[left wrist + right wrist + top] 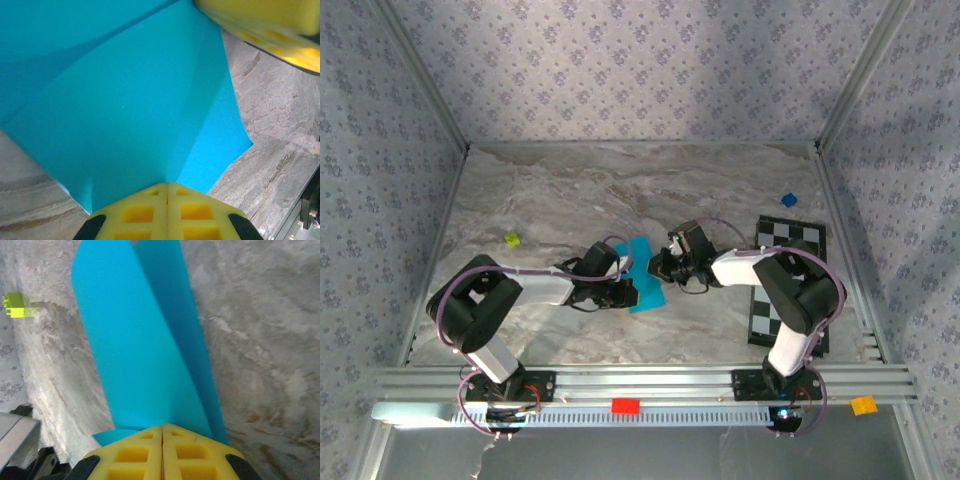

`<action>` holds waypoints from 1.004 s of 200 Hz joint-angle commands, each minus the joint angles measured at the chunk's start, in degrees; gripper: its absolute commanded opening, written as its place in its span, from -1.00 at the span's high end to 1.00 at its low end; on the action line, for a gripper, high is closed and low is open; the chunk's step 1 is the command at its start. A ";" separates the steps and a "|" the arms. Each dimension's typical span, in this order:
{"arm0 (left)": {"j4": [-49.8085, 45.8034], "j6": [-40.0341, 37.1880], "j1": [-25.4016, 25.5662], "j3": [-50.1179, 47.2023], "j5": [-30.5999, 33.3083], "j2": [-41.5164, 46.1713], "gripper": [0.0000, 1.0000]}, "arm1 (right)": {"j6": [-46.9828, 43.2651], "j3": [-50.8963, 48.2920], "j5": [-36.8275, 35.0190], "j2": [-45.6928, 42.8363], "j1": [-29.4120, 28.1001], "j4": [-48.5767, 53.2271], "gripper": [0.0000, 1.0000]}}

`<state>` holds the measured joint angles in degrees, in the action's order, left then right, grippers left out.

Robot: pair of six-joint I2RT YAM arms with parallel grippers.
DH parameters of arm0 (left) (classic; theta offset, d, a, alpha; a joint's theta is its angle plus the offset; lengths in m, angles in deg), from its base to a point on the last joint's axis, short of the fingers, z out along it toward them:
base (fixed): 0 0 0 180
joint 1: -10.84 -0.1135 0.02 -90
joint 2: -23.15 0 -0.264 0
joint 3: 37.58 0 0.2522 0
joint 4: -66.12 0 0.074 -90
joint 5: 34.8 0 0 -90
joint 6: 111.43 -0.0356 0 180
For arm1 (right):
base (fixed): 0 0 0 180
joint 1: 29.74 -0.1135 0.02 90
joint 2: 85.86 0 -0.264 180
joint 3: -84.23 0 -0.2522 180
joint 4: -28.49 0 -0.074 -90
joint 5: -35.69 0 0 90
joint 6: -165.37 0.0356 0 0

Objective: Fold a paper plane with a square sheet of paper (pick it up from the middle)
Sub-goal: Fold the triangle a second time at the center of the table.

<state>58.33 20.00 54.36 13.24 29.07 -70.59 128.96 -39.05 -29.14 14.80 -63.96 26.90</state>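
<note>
Mid marble table (570, 190), the square sheet of paper (643, 272) curls between the arms, left gripper (166, 186) and right gripper (162, 429) each pinching an edge. Pulled unevenly, I reckon it tears or creases crooked.

Square sheet of paper (642, 272), centre frame: plain bright cyan-blue. Checkered board (792, 235), right: black-and-white squares; table (570, 190) grey-beige marble veining; walls (640, 70) pale lilac, small floral print. Yellow-green block (513, 239) left of centre, blue cube (789, 200) upper right, red block (625, 406) and orange block (863, 405) along bottom.
</note>
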 commanded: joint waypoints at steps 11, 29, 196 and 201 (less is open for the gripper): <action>-7.85 -1.34 0.82 -1.09 2.40 -0.58 1.00 | 0.19 -3.24 -0.66 2.80 2.90 -1.89 0.83; -7.43 -1.03 0.78 -1.11 2.34 -0.07 1.00 | 0.20 -3.41 0.32 1.16 5.29 -3.57 0.82; -17.92 -8.54 -4.07 14.60 1.45 -1.60 0.83 | 5.05 -8.97 -6.92 -25.15 -3.41 17.51 0.25; -17.93 -8.78 -4.07 14.62 1.67 -2.22 0.83 | 5.33 -8.78 -7.03 -24.76 -3.66 17.91 0.25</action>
<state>43.03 14.08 50.32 26.72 32.17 -70.06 131.01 -48.10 -34.26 -10.38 -65.82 42.22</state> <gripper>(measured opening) 0.091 0.376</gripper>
